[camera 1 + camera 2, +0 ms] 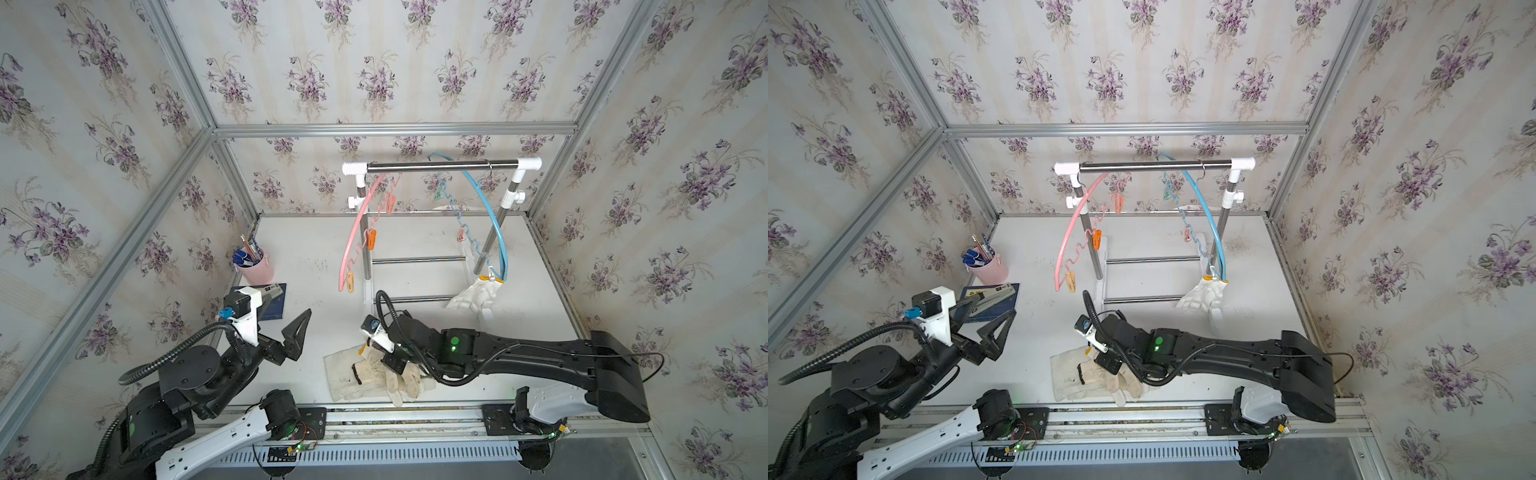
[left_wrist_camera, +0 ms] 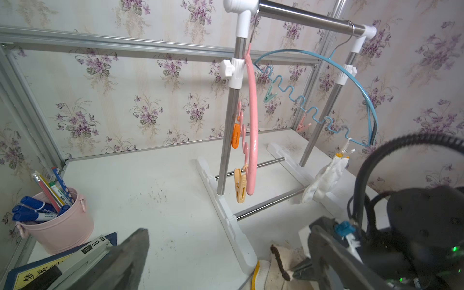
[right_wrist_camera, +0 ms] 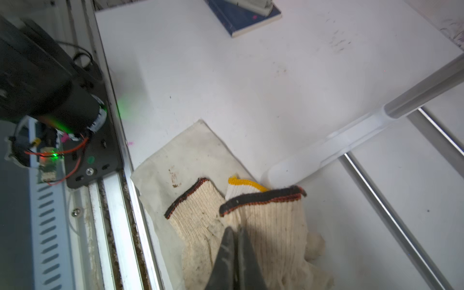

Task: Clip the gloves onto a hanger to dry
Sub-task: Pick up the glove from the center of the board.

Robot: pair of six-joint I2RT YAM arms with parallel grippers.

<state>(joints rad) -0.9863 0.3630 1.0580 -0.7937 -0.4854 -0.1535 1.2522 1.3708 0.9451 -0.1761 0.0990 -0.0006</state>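
Right gripper (image 3: 234,229): clenched, its fingertips pinched together on the knit of a beige glove (image 3: 273,226), just behind the black cuff edge.
Left gripper (image 1: 994,309): released and holding nothing, fingers spread wide, raised above the left side of the table (image 1: 307,257).
Beige glove: on top of a pile at the near middle of the table, cuff pointing left.
Second beige glove (image 3: 198,216): touching the pinched one and partly under it.
White glove (image 3: 241,187): only its yellow cuff edge shows, between the two beige cuffs.
Canvas glove (image 3: 180,160): flat and stained, at the bottom of the pile by the near table edge.
Hung glove (image 1: 476,297): white, fingers down, held by a white peg (image 1: 490,279) at the near end of the blue hanger (image 1: 494,216).
Blue hanger: on the right of the rack (image 1: 440,166) bar, far from the pile.
Pink hanger (image 1: 355,224): on the left of the same bar, its three pegs hanging free.
Cup (image 1: 257,268): pink, full of pens, at the left wall.
Book (image 1: 276,301): blue, flat, just nearer than the cup, close to the left gripper.
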